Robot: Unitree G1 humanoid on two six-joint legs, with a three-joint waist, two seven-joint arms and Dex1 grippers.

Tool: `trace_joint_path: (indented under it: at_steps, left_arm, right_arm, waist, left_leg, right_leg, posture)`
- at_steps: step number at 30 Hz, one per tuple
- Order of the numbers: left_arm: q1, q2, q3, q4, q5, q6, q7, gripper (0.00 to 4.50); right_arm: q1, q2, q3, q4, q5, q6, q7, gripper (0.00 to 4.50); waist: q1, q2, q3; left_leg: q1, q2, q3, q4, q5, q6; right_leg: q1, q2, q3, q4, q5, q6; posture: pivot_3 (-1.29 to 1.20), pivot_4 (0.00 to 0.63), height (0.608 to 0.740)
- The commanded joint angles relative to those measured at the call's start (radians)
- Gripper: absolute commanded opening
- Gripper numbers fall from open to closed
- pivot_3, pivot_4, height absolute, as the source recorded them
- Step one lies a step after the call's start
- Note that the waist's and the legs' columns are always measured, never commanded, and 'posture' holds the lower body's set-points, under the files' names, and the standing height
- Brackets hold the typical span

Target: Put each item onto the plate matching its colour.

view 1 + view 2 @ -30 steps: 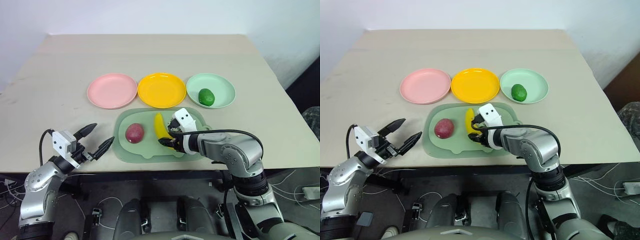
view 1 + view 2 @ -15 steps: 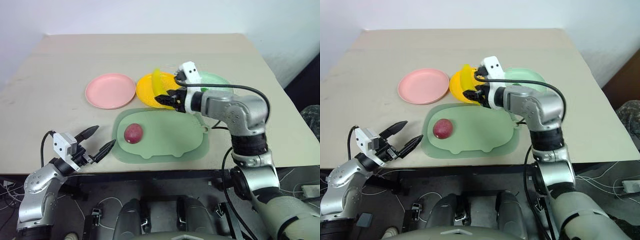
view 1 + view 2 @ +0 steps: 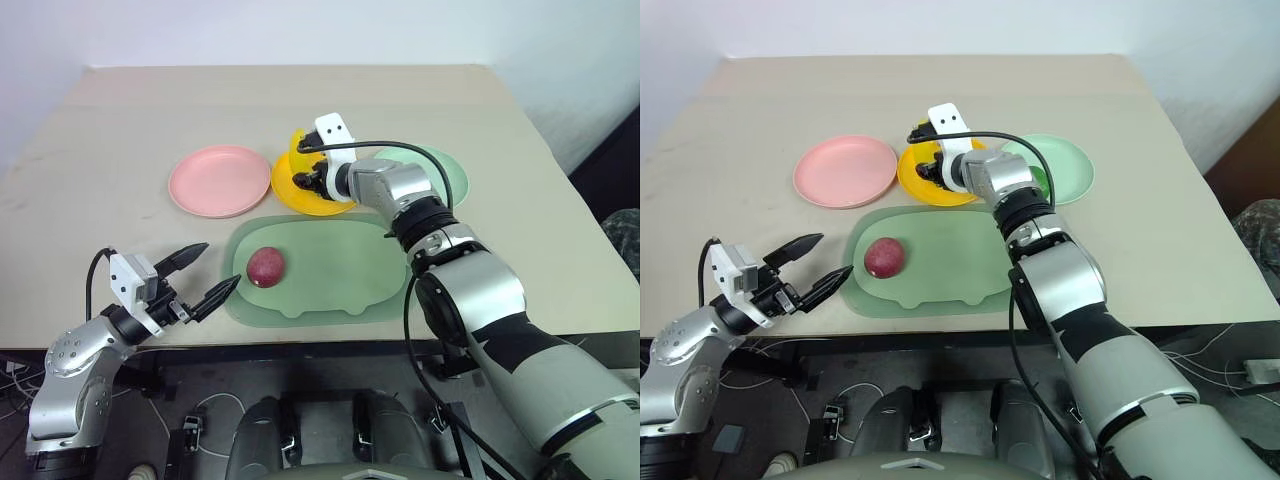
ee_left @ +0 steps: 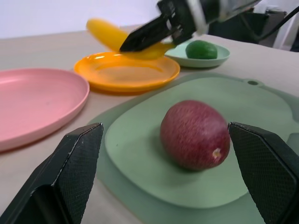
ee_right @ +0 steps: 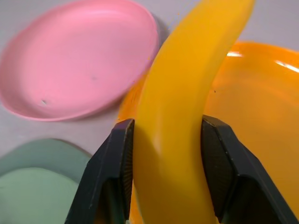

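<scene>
Over the round yellow plastic plate point(image 3: 318, 185), the right tool point(image 5: 163, 182) pinched a curved yellow toy banana point(image 5: 184, 112) mid-length — apparently light, stiff, slick — while the left tool point(image 3: 198, 275) gaped empty.

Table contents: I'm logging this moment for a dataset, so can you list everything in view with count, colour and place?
table: one, beige, under everything.
tray: one, pale green, rounded rectangle, near the table's front edge.
pink plate: one, behind the tray, on the robot's left.
yellow plate: one, the middle plate of the row.
green plate: one, pale mint, on the robot's right, partly behind the right arm.
red fruit: one, dark red, on the tray's left part.
lime: one, green, on the green plate.
banana: one, yellow, held above the yellow plate.
left gripper: open, by the tray's left edge, pointing at the red fruit.
right gripper: shut on the banana, over the yellow plate.
</scene>
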Motion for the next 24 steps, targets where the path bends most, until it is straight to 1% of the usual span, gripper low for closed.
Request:
trace_joint_path:
  at_steps: [1, 8, 14, 16, 18, 20, 22, 24]
  left_arm:
    - [-0.012, 0.01, 0.001, -0.089, -0.018, 0.041, 0.041, 4.5]
    - [-0.039, 0.007, -0.028, -0.185, -0.019, 0.132, 0.121, 4.5]
    - [-0.068, 0.014, -0.042, -0.251, -0.033, 0.216, 0.181, 4.5]
    - [-0.078, 0.012, -0.046, -0.258, -0.032, 0.234, 0.192, 4.5]
    - [-0.09, 0.011, -0.055, -0.266, -0.03, 0.252, 0.207, 4.5]
    - [-0.112, 0.005, -0.075, -0.279, -0.03, 0.283, 0.237, 4.5]
    - [-0.132, 0.002, -0.091, -0.29, -0.031, 0.306, 0.258, 4.5]
    - [-0.156, -0.001, -0.109, -0.297, -0.034, 0.333, 0.276, 4.5]
  right_arm:
    - [-0.052, 0.024, -0.041, 0.065, -0.027, -0.071, -0.017, 2.02]
    - [-0.065, 0.027, -0.08, 0.09, -0.061, -0.105, -0.011, 4.48]
    - [-0.043, -0.002, -0.104, -0.003, -0.046, -0.084, 0.069, 4.48]
    - [0.002, -0.01, -0.104, -0.112, -0.025, -0.04, 0.122, 4.48]
    - [0.102, -0.02, -0.091, -0.335, 0.007, 0.039, 0.166, 4.48]
    - [0.255, -0.044, -0.065, -0.647, 0.05, 0.141, 0.203, 4.48]
    - [0.386, -0.069, -0.047, -0.89, 0.079, 0.21, 0.212, 4.48]
    - [0.502, -0.096, -0.055, -1.088, 0.122, 0.286, 0.209, 4.48]
  waist:
    - [-0.005, 0.0, 0.0]
    - [-0.014, 0.0, 0.0]
    - [-0.013, 0.0, 0.0]
    - [-0.012, 0.0, 0.0]
    - [-0.01, 0.0, 0.0]
    - [-0.004, -0.001, -0.001]
    - [0.002, -0.001, 0.0]
    - [0.011, 0.0, 0.0]
  left_leg:
    - [0.0, 0.0, 0.0, 0.0, 0.0, 0.0]
    - [0.0, 0.0, -0.001, 0.0, 0.001, 0.0]
    - [0.0, 0.0, -0.002, 0.001, 0.001, 0.0]
    - [0.0, 0.0, -0.002, 0.001, 0.001, 0.0]
    - [0.0, 0.0, -0.002, 0.001, 0.001, 0.0]
    - [0.0, 0.0, -0.003, 0.001, 0.001, 0.0]
    - [0.0, 0.0, -0.005, 0.001, 0.001, 0.0]
    - [0.0, -0.001, -0.005, 0.002, 0.001, 0.0]
  right_leg:
    - [0.0, 0.0, 0.0, 0.0, 0.0, 0.0]
    - [0.0, 0.0, 0.0, 0.001, 0.0, 0.0]
    - [0.0, 0.0, 0.0, 0.002, 0.0, 0.0]
    - [0.0, 0.0, 0.0, 0.002, 0.0, 0.0]
    - [0.0, 0.0, 0.0, 0.002, 0.0, 0.0]
    - [0.001, 0.0, -0.001, 0.001, 0.0, 0.0]
    - [0.002, -0.001, -0.001, 0.001, 0.0, 0.0]
    - [0.002, -0.001, -0.001, 0.002, 0.0, 0.0]
  posture:
    - [0.0, 0.15, 0.695]
    - [0.0, 0.15, 0.695]
    - [0.0, 0.15, 0.695]
    - [0.0, 0.15, 0.695]
    - [0.0, 0.15, 0.695]
    - [0.0, 0.15, 0.695]
    - [0.0, 0.15, 0.695]
    - [0.0, 0.15, 0.695]
